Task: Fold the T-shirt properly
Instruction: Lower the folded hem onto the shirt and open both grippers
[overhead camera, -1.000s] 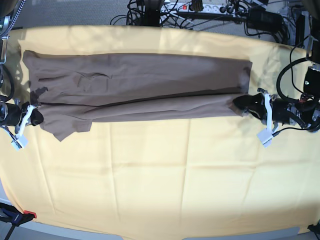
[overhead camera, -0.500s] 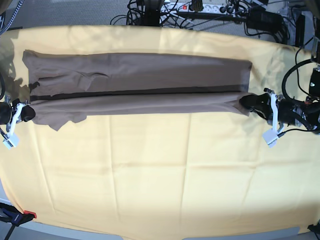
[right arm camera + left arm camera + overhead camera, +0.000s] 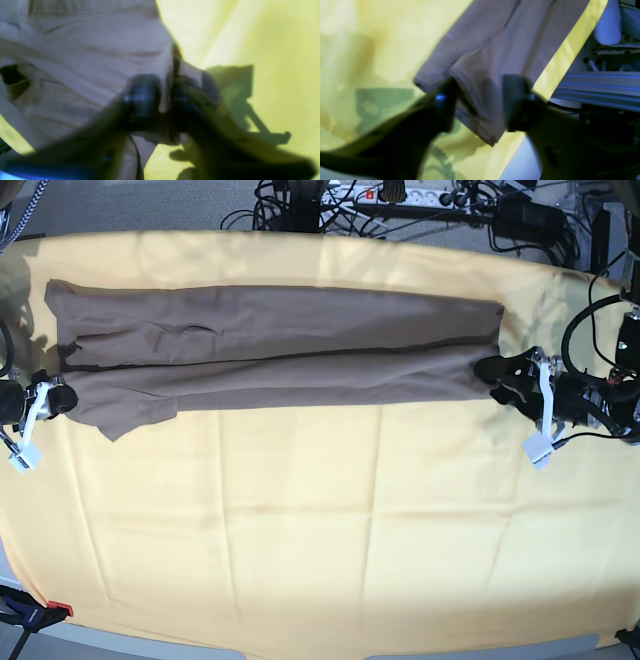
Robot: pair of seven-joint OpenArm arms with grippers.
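The T-shirt (image 3: 280, 345) lies as a long taupe band across the far half of the yellow cloth (image 3: 320, 520), its near flap folded up over the rest. My left gripper (image 3: 492, 370) sits at the band's right end. In the left wrist view its fingers (image 3: 445, 105) stand well apart, open, with the shirt's hem corner (image 3: 480, 117) between them. My right gripper (image 3: 62, 397) is at the band's left end. In the blurred right wrist view the gripper (image 3: 166, 100) shows a gap between its fingers, with a strip of shirt fabric (image 3: 87, 50) in it.
Cables and a power strip (image 3: 400, 195) run along the far edge. A red clamp (image 3: 55, 610) holds the cloth at the near left corner. White tags (image 3: 535, 448) hang from both wrists. A metal rail (image 3: 595, 85) lies just past the cloth's far edge.
The near flap has been pulled taut over the shirt, closing the dark gap. Both grippers were shut on the flap's ends and have now parted their fingers.
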